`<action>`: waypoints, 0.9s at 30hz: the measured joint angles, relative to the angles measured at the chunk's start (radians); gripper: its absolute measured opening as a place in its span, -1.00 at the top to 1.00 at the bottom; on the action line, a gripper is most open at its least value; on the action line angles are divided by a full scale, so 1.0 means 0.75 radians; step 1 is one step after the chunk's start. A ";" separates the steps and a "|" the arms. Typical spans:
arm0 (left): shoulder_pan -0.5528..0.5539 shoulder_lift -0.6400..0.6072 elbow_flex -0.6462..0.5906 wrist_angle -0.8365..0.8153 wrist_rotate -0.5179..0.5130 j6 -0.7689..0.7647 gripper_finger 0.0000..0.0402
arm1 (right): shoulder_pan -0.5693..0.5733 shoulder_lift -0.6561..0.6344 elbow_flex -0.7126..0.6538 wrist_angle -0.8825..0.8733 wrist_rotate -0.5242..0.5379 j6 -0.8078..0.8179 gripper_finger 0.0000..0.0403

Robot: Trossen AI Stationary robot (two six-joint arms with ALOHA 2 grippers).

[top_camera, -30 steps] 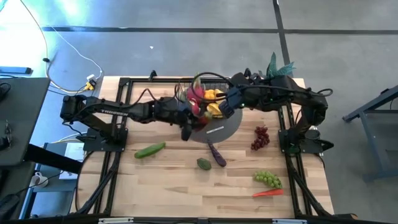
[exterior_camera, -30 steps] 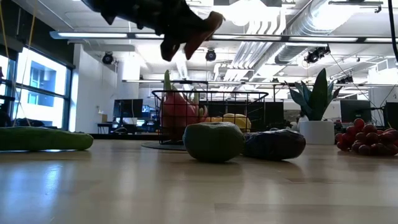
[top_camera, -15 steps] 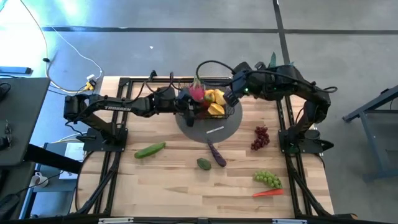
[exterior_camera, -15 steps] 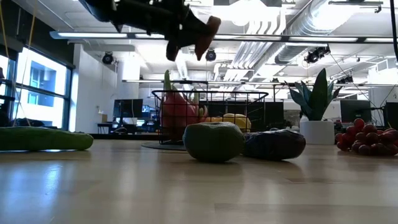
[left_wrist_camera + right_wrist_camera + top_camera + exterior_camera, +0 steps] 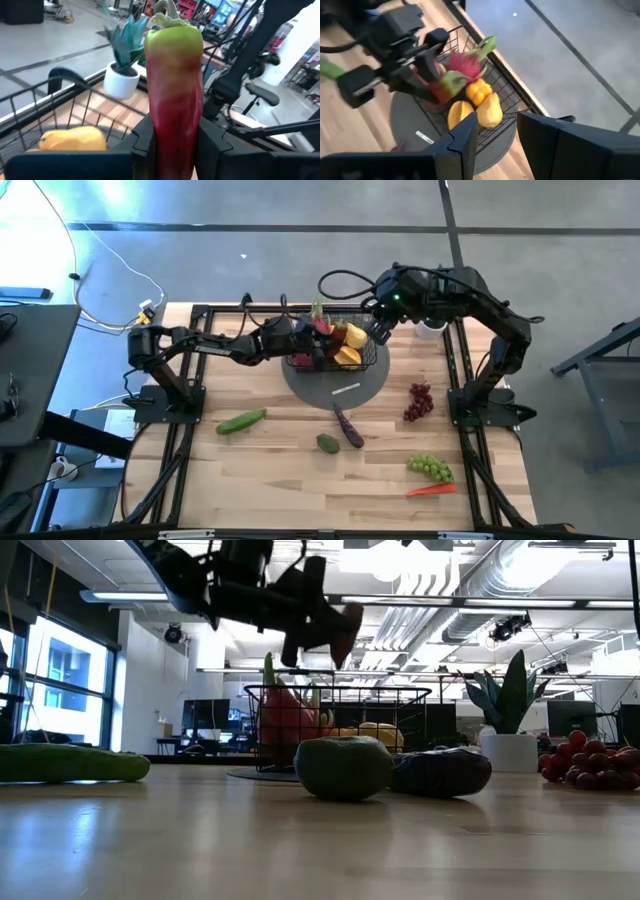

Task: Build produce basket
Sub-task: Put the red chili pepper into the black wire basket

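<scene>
The basket (image 5: 335,350) stands on the round grey mat (image 5: 340,385) at the far middle of the worktop (image 5: 290,470), holding a dragon fruit (image 5: 465,65) and yellow pieces. The left hand (image 5: 172,140) hovers above its left part, grasping a red chilli (image 5: 172,90) whose long axis stands upright across the fingers, so the basket is directly below. The right hand (image 5: 497,132), empty with fingers apart, waits above the basket's right rim.

- I work in what looks like an open-plan lab or industrial office, not a home.
- My wooden table (image 5: 300,470) stands on a grey concrete floor (image 5: 300,250) marked with dark lines.
- Overhead I see exposed ducts (image 5: 470,580) and strip lights (image 5: 150,597).
- Behind my table there are desks with monitors (image 5: 205,715) and tall windows (image 5: 60,680).
- Loose cables (image 5: 100,270) trail across the floor beside my bench.
</scene>
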 joint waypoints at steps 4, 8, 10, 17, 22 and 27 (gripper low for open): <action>0.016 0.047 0.000 0.016 -0.002 -0.003 0.62 | -0.032 0.001 0.000 0.000 -0.060 -0.046 0.40; 0.035 0.071 -0.001 0.019 -0.017 -0.019 0.62 | -0.050 -0.003 -0.035 0.006 -0.091 -0.079 0.40; 0.047 0.073 -0.001 0.019 -0.036 -0.022 0.62 | -0.064 -0.006 -0.099 0.001 -0.106 -0.079 0.40; 0.080 0.073 -0.001 -0.005 -0.062 -0.012 0.62 | -0.108 -0.038 -0.339 0.074 -0.139 -0.088 0.40; 0.075 0.073 -0.001 -0.062 -0.068 -0.009 0.62 | -0.128 -0.080 -0.520 0.207 -0.192 -0.056 0.40; 0.068 0.072 -0.001 -0.098 -0.080 0.003 0.62 | -0.136 -0.109 -0.682 0.314 -0.195 0.045 0.40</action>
